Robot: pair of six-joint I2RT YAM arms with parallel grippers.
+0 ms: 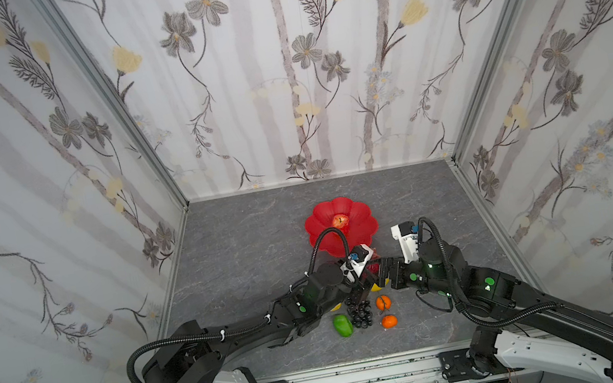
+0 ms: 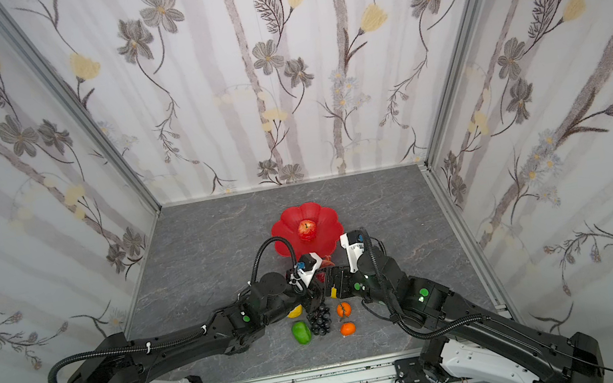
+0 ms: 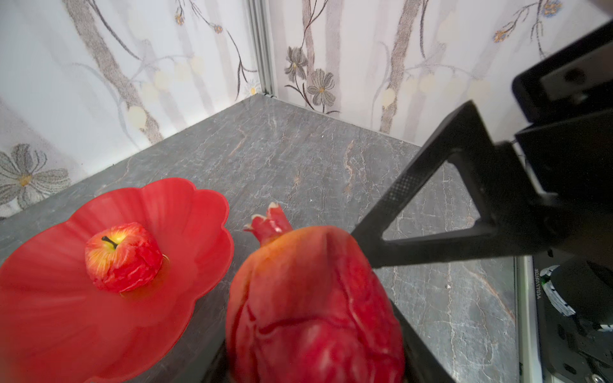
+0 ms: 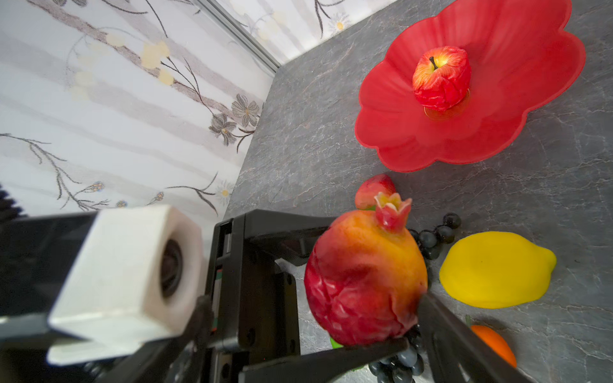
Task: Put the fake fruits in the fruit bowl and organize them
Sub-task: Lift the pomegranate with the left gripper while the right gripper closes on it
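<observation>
The red scalloped fruit bowl [image 1: 361, 229] [image 4: 497, 132] sits mid-table with a red-yellow apple [image 1: 340, 220] [image 3: 122, 257] at its centre. My left gripper [image 1: 366, 271] is shut on a red-orange pomegranate [image 3: 311, 308] [image 4: 361, 282], held just in front of the bowl above the other fruits. My right gripper [image 1: 378, 272] stands wide open beside it. One of its fingers [image 3: 414, 185] [image 4: 447, 331] touches the pomegranate's side. A lemon [image 4: 494, 268], a strawberry [image 4: 374, 190] and a black grape bunch [image 1: 359, 310] lie on the table.
In front of the grippers lie a green fruit [image 1: 342, 324] and two oranges [image 1: 383, 302] [image 1: 389, 321]. Another yellow piece [image 2: 295, 311] peeks from under the left arm. Flower-patterned walls close in the grey table on three sides. A metal rail runs along the front.
</observation>
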